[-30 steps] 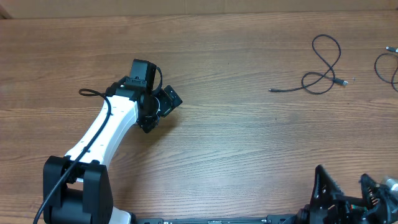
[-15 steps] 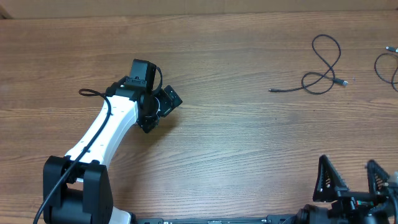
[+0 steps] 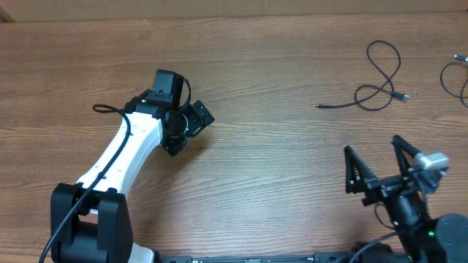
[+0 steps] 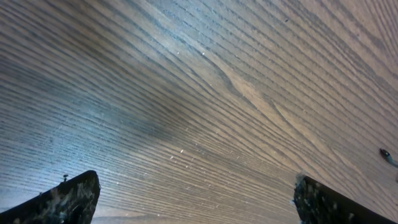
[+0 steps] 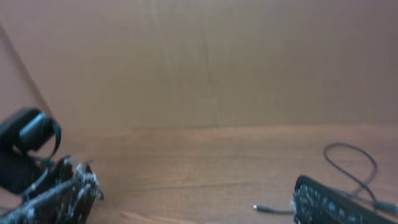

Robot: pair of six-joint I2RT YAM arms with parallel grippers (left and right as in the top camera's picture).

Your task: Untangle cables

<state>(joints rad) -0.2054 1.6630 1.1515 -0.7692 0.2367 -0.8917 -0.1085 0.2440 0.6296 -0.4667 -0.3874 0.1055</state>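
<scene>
Cables (image 3: 380,77) hug the table (image 3: 278,161) far right edge; left gripper (image 4: 196,180) and right gripper (image 3: 371,146) spread wide, empty

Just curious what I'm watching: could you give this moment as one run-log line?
cables: two, lying apart, untouched | left tool: open, empty | right tool: open, empty, short of cables

You'll find the looped black cable (image 3: 381,85) flat on the desk (image 3: 278,161), far right; the second cable (image 3: 443,75) lies apart, at its edge.
</scene>
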